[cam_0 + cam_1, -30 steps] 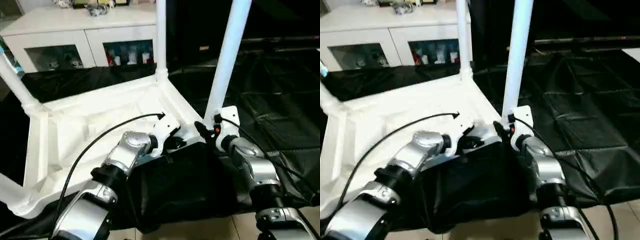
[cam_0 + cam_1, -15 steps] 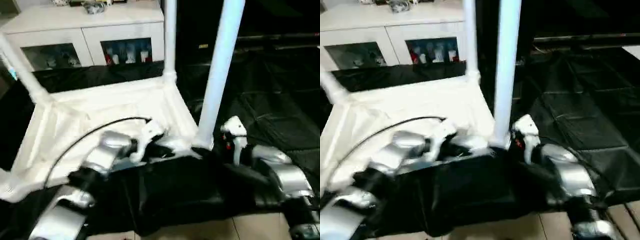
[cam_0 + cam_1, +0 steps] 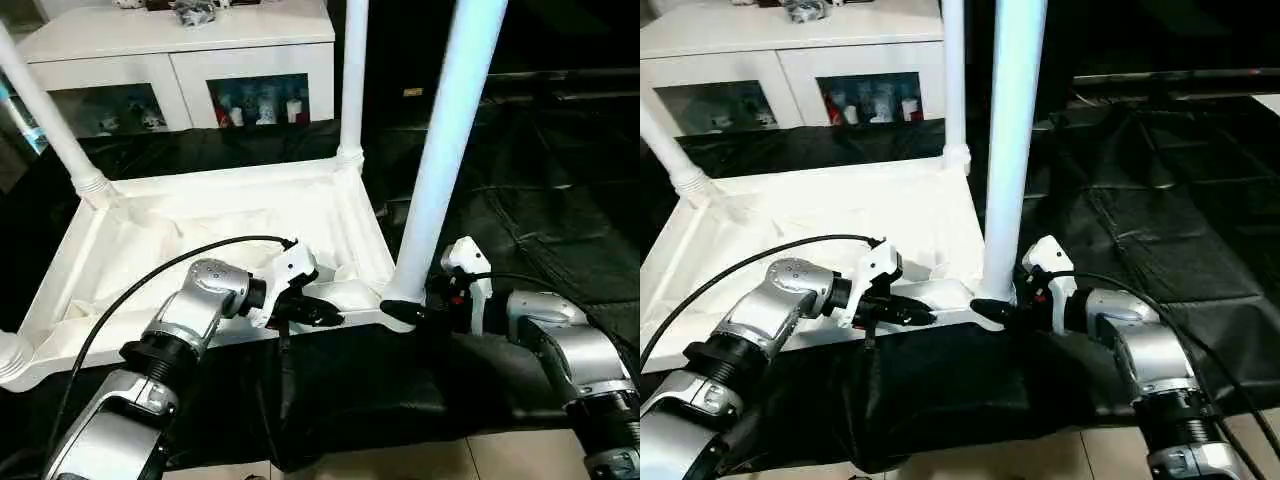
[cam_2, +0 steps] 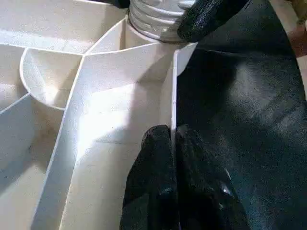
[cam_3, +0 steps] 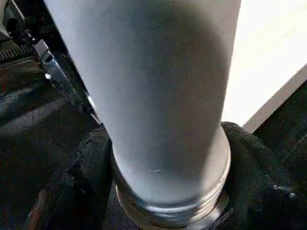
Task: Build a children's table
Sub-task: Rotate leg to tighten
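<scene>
The right gripper (image 5: 165, 191) has its two black fingers (image 5: 84, 177) on either side of the near leg (image 3: 445, 150), right at the threaded foot where it enters the corner socket; they hug the tube rather than stand clear of it. A second ago this gripper was already low at the leg's base; now the wrist has swung round at about the same height, so I take it as a fresh grip for another turn of the screw.

The left gripper (image 4: 172, 163) is pinched almost shut on the thin near wall of the table top (image 3: 200, 230), one finger inside the rim, one outside. It has kept that hold, though the arm has swung along with the table.

The whole table has turned on the black cloth (image 3: 560, 200) since a second ago: its near edge now runs more squarely across in front of the robot. It lies upside down, ribs showing, with the far leg (image 3: 352, 80) and the left leg (image 3: 45, 110) standing in their sockets. A white cabinet (image 3: 180, 60) stands behind.

The threads still visible at the near leg's foot suggest it is not fully seated.
</scene>
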Controlling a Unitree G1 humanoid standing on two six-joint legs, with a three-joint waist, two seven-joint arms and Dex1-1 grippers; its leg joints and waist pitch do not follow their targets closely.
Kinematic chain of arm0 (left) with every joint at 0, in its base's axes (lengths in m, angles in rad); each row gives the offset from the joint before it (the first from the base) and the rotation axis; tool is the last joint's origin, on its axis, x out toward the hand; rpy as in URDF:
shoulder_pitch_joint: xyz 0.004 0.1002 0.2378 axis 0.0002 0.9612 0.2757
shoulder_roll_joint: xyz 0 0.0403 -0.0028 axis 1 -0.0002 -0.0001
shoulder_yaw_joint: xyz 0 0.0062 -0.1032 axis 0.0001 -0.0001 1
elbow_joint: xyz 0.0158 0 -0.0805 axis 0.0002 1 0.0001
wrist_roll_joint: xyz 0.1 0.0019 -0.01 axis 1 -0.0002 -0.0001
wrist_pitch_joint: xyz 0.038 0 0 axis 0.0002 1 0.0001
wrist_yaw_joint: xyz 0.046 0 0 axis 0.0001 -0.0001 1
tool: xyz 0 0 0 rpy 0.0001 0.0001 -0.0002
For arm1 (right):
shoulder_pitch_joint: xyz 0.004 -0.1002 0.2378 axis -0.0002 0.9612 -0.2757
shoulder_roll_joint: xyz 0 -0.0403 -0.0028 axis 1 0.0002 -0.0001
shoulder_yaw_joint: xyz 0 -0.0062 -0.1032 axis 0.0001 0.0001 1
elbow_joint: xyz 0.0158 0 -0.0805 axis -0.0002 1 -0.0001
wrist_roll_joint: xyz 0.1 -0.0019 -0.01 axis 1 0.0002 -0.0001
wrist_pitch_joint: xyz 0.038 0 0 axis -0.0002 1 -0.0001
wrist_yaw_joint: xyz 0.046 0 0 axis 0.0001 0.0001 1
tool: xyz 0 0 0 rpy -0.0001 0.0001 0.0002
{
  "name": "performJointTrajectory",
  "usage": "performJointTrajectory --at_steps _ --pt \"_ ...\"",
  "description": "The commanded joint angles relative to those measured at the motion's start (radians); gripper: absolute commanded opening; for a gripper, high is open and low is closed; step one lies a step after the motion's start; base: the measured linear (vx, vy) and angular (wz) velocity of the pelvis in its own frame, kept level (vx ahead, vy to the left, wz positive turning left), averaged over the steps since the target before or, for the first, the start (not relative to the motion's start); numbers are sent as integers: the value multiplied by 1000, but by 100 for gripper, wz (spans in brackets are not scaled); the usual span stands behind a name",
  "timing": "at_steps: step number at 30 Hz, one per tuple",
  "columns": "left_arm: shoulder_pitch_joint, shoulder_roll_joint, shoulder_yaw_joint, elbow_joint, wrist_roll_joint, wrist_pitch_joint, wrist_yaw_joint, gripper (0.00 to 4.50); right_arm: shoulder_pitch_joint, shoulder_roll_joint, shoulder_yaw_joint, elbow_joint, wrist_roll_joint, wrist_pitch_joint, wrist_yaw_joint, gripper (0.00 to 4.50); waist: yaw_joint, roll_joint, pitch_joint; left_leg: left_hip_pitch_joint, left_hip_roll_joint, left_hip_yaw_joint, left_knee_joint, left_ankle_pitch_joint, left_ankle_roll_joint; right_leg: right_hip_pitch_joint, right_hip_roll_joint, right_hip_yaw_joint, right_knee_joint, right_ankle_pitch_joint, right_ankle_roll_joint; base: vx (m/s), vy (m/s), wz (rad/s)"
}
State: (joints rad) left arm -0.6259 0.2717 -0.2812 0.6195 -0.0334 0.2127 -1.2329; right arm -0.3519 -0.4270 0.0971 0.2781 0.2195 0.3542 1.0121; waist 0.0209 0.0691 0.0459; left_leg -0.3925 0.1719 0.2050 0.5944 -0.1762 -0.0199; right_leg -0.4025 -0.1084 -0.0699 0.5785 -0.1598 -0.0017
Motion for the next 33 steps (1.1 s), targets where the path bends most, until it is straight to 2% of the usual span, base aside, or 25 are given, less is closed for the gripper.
performJointTrajectory --at_steps 1,4,5,6,7,8,10,13,14,15,16,17,19,20,21,23,24,25,26,27,28,29,30,31,33 --pt "-38 -25 30 -17 -11 -14 64 0 11 44 42 12 -21 4 -45 283 2 -23 -67 22 54 -26 -68 -226 80 42 -44 34 -66 -287 -231 0 0 0" --pt "-72 -71 51 41 11 -13 191 0 -13 113 -1 94 -61 -1 -235 282 -5 -24 -64 21 50 -26 -71 -245 59 39 -43 34 -72 -333 -214 0 0 0" --pt "-99 -112 68 88 21 -10 290 0 -32 166 -33 150 -80 0 -368 281 -9 -19 -63 27 51 -29 -73 -278 40 34 -42 33 -76 -368 -206 0 0 0" --pt "-108 -127 74 103 22 -8 320 0 -39 182 -42 166 -87 2 -409 281 -18 -21 -62 30 48 -32 -74 -313 16 32 -41 30 -78 -400 -199 0 0 0" --pt "-128 -159 85 132 24 -7 383 0 -58 219 -62 204 -104 5 -511 281 -23 -16 -63 31 47 -33 -75 -332 9 33 -42 30 -83 -418 -188 0 0 0" --pt "-136 -173 90 144 24 -7 409 0 -69 235 -73 224 -108 10 -556 281 -26 -20 -62 29 46 -32 -75 -334 7 31 -41 30 -84 -416 -185 0 0 0" --pt "-154 -212 100 167 22 -6 470 0 -101 281 -97 277 -109 10 -647 281 -32 -16 -63 29 42 -33 -75 -345 10 31 -41 29 -89 -428 -175 0 0 0" --pt "-159 -237 98 173 21 -8 487 0 -119 310 -93 301 -112 -13 -659 281 -33 -16 -64 26 42 -33 -73 -341 26 34 -42 29 -90 -419 -170 0 0 0" --pt "-159 -245 95 172 20 -9 487 0 -124 319 -84 305 -116 -24 -654 281 -33 -17 -65 23 43 -33 -73 -331 33 37 -42 28 -88 -406 -171 0 0 0" --pt "-159 -248 94 172 20 -10 485 0 -125 324 -86 303 -110 -26 -646 315 -32 -17 -65 23 43 -33 -73 -322 41 37 -42 29 -88 -393 -173 0 0 0" --pt "-159 -254 92 171 19 -14 481 0 -128 333 -88 299 -98 -31 -629 315 -32 -14 -66 21 43 -33 -74 -317 44 39 -42 29 -86 -384 -175 0 0 0" --pt "-159 -259 89 173 17 -23 471 0 -130 343 -91 288 -80 -33 -597 315 -32 -14 -66 21 44 -33 -74 -315 48 39 -41 29 -85 -371 -180 0 0 0" --pt "-152 -253 79 166 14 -39 427 0 -127 335 -81 263 -60 -36 -526 356 -32 -16 -66 21 44 -32 -74 -316 54 40 -41 28 -84 -365 -186 0 0 0" --pt "-151 -251 78 165 14 -40 422 0 -126 332 -79 260 -61 -35 -521 361 -31 -17 -66 19 45 -32 -73 -313 58 42 -43 29 -84 -363 -188 0 0 0" --pt "-137 -232 66 147 10 -48 371 0 -114 299 -49 229 -61 -28 -453 361 -31 -17 -67 19 45 -33 -74 -304 61 43 -42 29 -82 -356 -189 0 0 0" --pt "-128 -218 58 136 7 -56 340 0 -105 276 -30 209 -60 -35 -410 361 -26 -18 -67 18 47 -32 -73 -292 70 45 -43 30 -80 -332 -194 0 0 0" --pt "-102 -180 41 95 -11 -62 248 0 -77 211 7 149 -49 -47 -297 361 -24 -17 -68 18 49 -32 -73 -278 77 47 -43 30 -77 -308 -201 0 0 0" --pt "-102 -180 41 95 -11 -62 248 0 -77 211 7 149 -49 -47 -297 361 -21 -18 -69 17 49 -32 -71 -272 84 51 -43 29 -75 -294 -206 0 0 0" --pt "-88 -162 33 74 -20 -67 206 0 -65 182 20 126 -44 -54 -249 361 -22 -15 -67 16 49 -29 -71 -267 95 46 -44 32 -75 -282 -215 0 0 0" --pt "-83 -155 30 64 -24 -69 189 0 -61 171 25 118 -42 -55 -232 361 -20 -16 -68 16 49 -29 -70 -267 97 50 -43 30 -74 -286 -217 0 0 0" --pt "-83 -155 30 64 -24 -69 189 0 -61 171 25 118 -42 -55 -232 361 -21 -16 -68 17 50 -29 -71 -266 96 47 -42 30 -73 -286 -220 0 0 0" --pt "-71 -134 22 42 -31 -63 148 0 -49 141 32 95 -36 -56 -185 361 -20 -10 -68 20 52 -30 -72 -268 89 46 -42 30 -72 -291 -225 0 0 0" --pt "-51 -89 6 11 -35 -54 74 0 -26 77 44 51 -28 -52 -88 361 -19 -11 -68 20 52 -29 -72 -269 87 47 -42 30 -73 -291 -226 0 0 0" --pt "-47 -72 3 6 -33 -55 53 0 -18 53 46 35 -26 -52 -51 361 -13 -12 -66 20 55 -28 -73 -272 91 48 -41 31 -72 -290 -225 0 0 0" --pt "-47 -61 5 12 -30 -58 45 0 -12 32 48 25 -25 -45 -25 361 -11 -10 -68 20 56 -26 -72 -266 93 47 -39 31 -67 -260 -237 0 0 0"
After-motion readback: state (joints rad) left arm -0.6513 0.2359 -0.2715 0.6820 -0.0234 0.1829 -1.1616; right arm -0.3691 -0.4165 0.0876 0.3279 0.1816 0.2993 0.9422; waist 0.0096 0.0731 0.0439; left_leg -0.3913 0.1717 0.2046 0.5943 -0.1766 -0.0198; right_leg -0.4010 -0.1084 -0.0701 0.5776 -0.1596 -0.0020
